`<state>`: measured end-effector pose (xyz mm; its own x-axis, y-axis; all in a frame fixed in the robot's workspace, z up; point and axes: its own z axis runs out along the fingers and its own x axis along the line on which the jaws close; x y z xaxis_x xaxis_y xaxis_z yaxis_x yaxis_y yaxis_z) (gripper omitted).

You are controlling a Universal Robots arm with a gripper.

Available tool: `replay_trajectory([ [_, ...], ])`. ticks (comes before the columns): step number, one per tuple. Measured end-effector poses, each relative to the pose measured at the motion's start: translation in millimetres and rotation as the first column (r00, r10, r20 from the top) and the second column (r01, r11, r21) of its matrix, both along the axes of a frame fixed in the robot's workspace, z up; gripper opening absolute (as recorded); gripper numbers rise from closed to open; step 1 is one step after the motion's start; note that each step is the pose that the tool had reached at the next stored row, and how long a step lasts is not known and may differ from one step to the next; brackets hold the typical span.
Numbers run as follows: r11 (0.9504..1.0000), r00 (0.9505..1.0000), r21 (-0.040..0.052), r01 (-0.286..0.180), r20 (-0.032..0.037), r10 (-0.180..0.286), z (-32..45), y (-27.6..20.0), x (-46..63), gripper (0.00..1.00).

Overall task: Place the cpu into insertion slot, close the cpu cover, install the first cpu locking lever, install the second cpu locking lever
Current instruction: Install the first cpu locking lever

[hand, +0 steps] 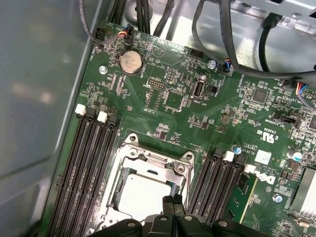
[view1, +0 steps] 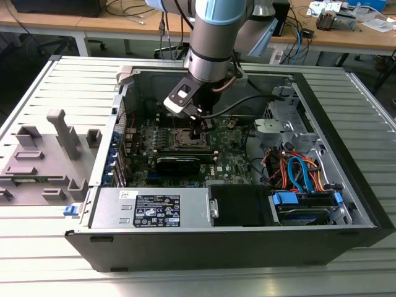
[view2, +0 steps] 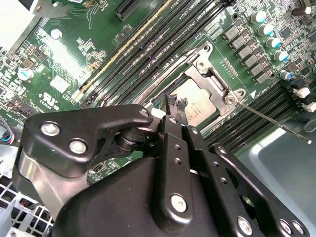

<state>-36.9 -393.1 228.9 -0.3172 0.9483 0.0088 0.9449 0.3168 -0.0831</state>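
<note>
Arm (view1: 213, 37) comes in from the top of the exterior view. Its last link points steeply down into the open case (view1: 247, 253), which lies on its side on a slatted table (view1: 37, 260). The wrist is tilted a bit toward the exterior view's left. Gripper (view1: 197, 129) hangs low, right over the slot (view1: 187, 140) near the middle of the board (view1: 229, 158). A grey fixture (view1: 43, 154) sits on the table at the exterior view's left, apart from the case.

Gripper is closed and empty. In the first wrist view its 2 fingertips (hand: 168, 200) sit side by side with nothing seen between them. In the second wrist view the tips (view2: 172, 98) look the same.

Cpu (hand: 143, 195) is in the slot, with its silver top showing through the window of the cover (hand: 153, 160). The cover lies flat down over it. The tips are above the cpu's edge, just inside the cover's frame; I cannot tell whether they touch.

In the second wrist view the cpu (view2: 200, 103) and cover (view2: 210, 71) sit just past the tips. 1 lever (view2: 276, 121), a thin metal rod, sticks out from the slot's corner, angled away from the cover's side and not lying along it. RAM slots (hand: 84, 158) run along both sides of the slot. A coin cell (hand: 131, 61) sits farther off on the board, near cables at the case wall.
</note>
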Motion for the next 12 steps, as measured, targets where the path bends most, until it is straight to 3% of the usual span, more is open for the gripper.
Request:
replay_trajectory([
  [12,0.9995,0.9995,0.0,-0.032,0.0,0.032,0.0,0.0,0.0,0.11],
])
